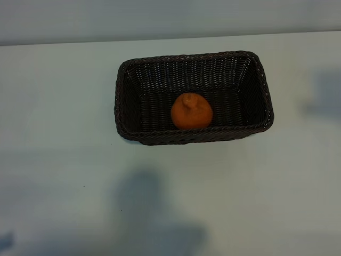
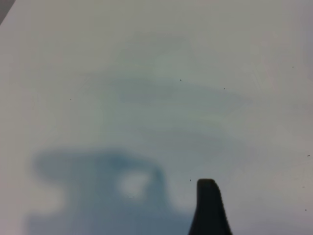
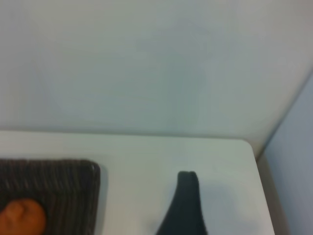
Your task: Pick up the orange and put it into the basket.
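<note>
Your orange (image 1: 192, 111) sits inside the basket (image 1: 261, 93) – both grippers stand partly open, holding nothing

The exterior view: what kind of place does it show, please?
Probably a lab or test bench rather than a home: a plain white table against a bare pale wall, with only a dark wicker basket holding one orange.
</note>
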